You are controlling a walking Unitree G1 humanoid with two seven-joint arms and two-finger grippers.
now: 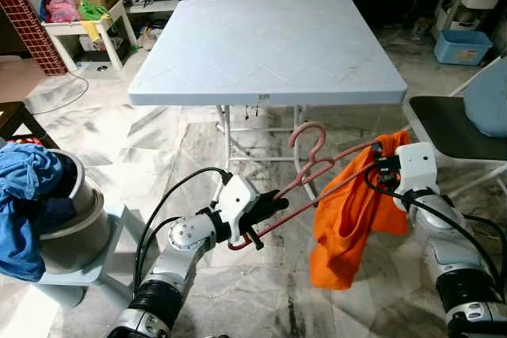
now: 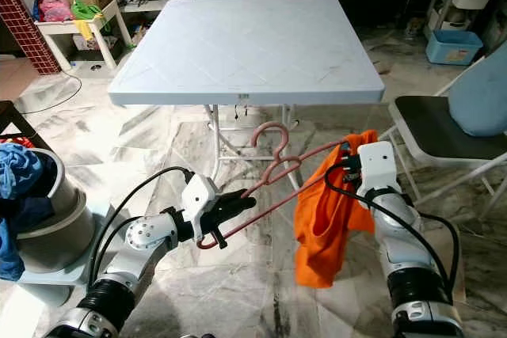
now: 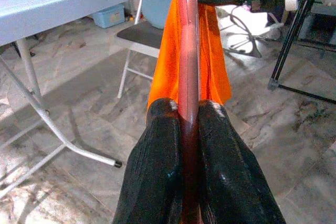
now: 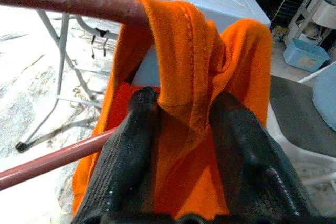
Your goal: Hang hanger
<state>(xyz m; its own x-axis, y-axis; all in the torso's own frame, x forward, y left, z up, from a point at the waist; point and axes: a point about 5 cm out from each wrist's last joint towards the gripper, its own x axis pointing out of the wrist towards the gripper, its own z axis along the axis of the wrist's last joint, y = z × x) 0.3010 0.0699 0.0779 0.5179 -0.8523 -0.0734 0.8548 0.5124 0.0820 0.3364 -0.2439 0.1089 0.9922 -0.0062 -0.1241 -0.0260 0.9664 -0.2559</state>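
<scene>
Spanning the floor in front of the folding table [image 1: 265, 45], the pink hanger [image 1: 313, 172] is pinched at one end by the left gripper [image 1: 265, 207] (steadying it level), while the right gripper [image 1: 380, 165] clamps the orange garment [image 1: 348, 219] draped over the other end.

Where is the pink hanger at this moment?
In the head views the pink hanger hangs in the air between the left pincer and the right pincer, before the white table, with the orange garment on its right end.
</scene>
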